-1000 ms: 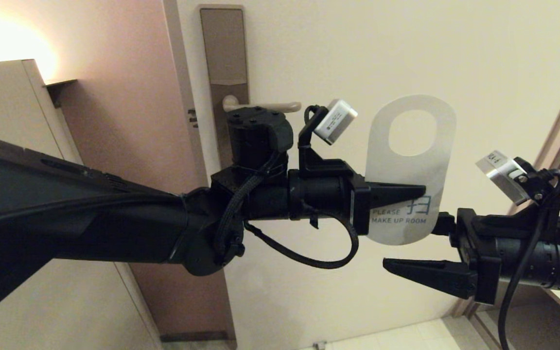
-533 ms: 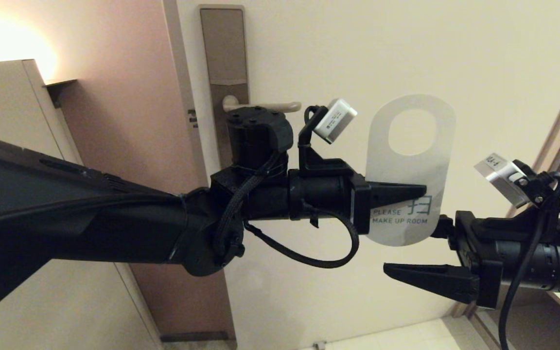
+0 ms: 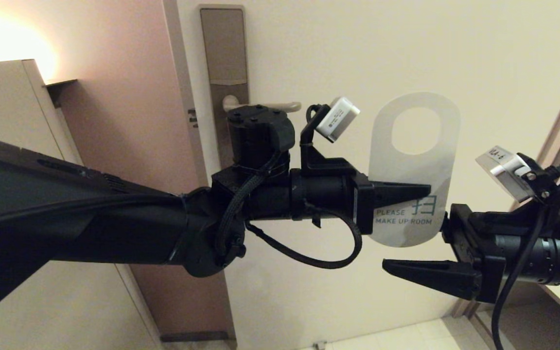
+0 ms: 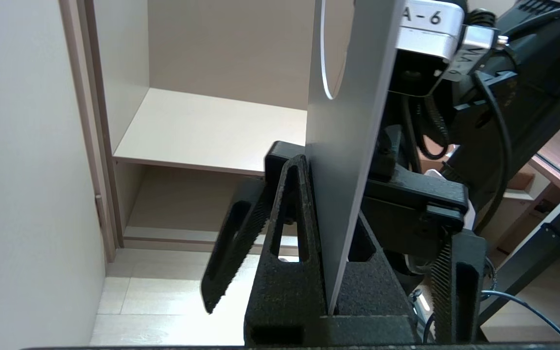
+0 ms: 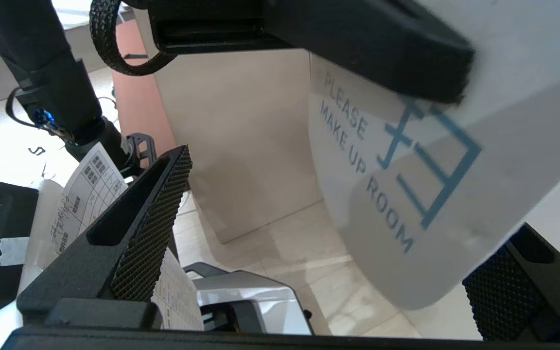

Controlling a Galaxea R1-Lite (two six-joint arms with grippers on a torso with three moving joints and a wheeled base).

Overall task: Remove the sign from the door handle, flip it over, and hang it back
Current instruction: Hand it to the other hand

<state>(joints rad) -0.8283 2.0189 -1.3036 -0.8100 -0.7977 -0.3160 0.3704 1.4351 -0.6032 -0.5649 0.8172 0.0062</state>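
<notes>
**Mia:** Cream door point(image 3: 338, 53) and pinkish wall fill the back. Where is the sign?

**Ben:** That flat white card sign with round ends and an oval hole point(image 3: 413, 170) is off the handle. It is up in the air, standing upright, with the hole at the top. It is to the right of the slim grey metal door handle point(image 3: 265, 105), and apart from it.

**Mia:** Who has it?

**Ben:** The left end effector point(image 3: 401, 190) is pressed together on the card's lower half, just above the words. In the left wrist view the card point(image 4: 353, 146) sits edge-on between the two black fingers.

**Mia:** And the other one?

**Ben:** The right end effector point(image 3: 435, 255) is spread wide. It sits at the card's bottom end. One finger shows below the card, and the other is hidden behind it. It pinches nothing yet. From its own camera the bottom of the card point(image 5: 406, 204) hangs between the open fingers.

**Mia:** So what is done?

**Ben:** Taking it off looks done. The white "PLEASE MAKE UP ROOM" side faces us. I cannot tell if the flip is finished. I think a hand-over may be coming. Hanging it back on the handle is not done.
</notes>
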